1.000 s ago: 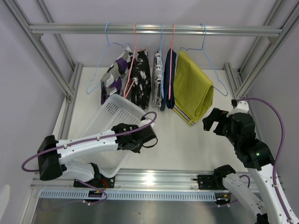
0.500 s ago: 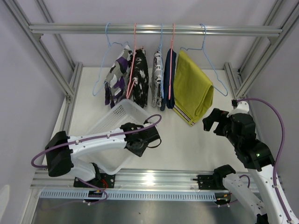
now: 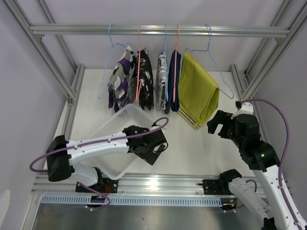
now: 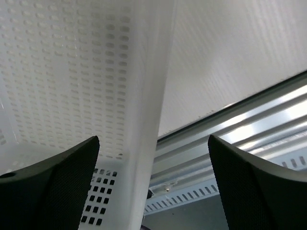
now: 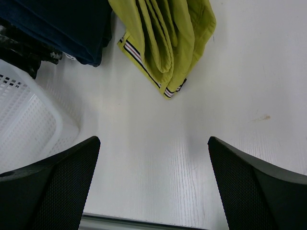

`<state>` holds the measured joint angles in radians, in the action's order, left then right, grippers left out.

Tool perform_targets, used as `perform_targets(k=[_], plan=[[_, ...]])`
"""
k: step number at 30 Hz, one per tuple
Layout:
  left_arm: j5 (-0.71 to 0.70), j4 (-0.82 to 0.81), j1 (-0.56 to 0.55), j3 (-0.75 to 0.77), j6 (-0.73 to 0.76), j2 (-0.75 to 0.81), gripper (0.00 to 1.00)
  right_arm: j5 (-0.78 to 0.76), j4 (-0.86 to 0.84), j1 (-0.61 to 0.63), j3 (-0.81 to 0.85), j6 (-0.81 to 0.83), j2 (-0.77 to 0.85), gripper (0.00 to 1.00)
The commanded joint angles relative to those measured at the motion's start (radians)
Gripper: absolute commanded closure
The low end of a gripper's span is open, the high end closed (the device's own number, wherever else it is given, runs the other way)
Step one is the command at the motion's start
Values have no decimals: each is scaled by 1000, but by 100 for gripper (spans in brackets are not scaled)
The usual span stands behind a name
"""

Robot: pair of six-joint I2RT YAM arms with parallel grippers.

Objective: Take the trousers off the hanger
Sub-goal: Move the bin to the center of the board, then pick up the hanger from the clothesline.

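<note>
Five pairs of trousers hang from wire hangers [image 3: 209,40] on the aluminium rail [image 3: 72,29] at the back of the rig, none yet taken down. From the left they are the purple-grey camouflage pair [image 3: 117,76], the black-and-white splotched pair [image 3: 145,79], the white printed pair [image 3: 161,76], the navy pair [image 3: 174,79] and the mustard yellow pair [image 3: 196,88], whose striped waistband hangs lowest. A white perforated basket [image 3: 108,132] sits on the left half of the counter [image 3: 192,148], its far corner below the two leftmost pairs.

The left fingers [image 4: 48,191] stand wide apart on either side of the basket's near rim, clamped on nothing. The right fingers [image 5: 48,191] are likewise spread and empty, high over the counter's right side and aimed towards the yellow pair's hem.

That pair looks the natural first target. Done well, the fingers would close on the thick folded cloth low down, not on the wire. They would then draw it sideways off the hanger's bar rather than straight down, so that the hanger keeps its hook on the rail and the neighbouring navy pair is not dragged along.
</note>
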<state>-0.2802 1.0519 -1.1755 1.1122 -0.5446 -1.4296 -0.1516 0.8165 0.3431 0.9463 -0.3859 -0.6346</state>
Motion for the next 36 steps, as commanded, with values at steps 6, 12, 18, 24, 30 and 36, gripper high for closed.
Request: perform_targets(k=[6, 12, 18, 24, 30, 36], plan=[[-101, -23, -55, 225, 66, 227, 1, 23, -13, 4, 83, 15, -63, 1], [-404, -50, -38, 213, -8, 467, 0, 24, 1, 2, 114, 22, -80, 1], [-513, -190, 103, 233, 61, 595, 1, 95, -14, 4, 135, 27, -99, 1], [-457, -199, 357, 388, 135, 496, 1, 119, -20, 5, 134, 45, -112, 0], [-167, -270, 684, 468, 158, 440, 1, 139, -48, 4, 111, 44, -125, 1], [172, -274, 918, 630, 176, 244, 1, 139, -68, 7, 85, 51, -139, 1]])
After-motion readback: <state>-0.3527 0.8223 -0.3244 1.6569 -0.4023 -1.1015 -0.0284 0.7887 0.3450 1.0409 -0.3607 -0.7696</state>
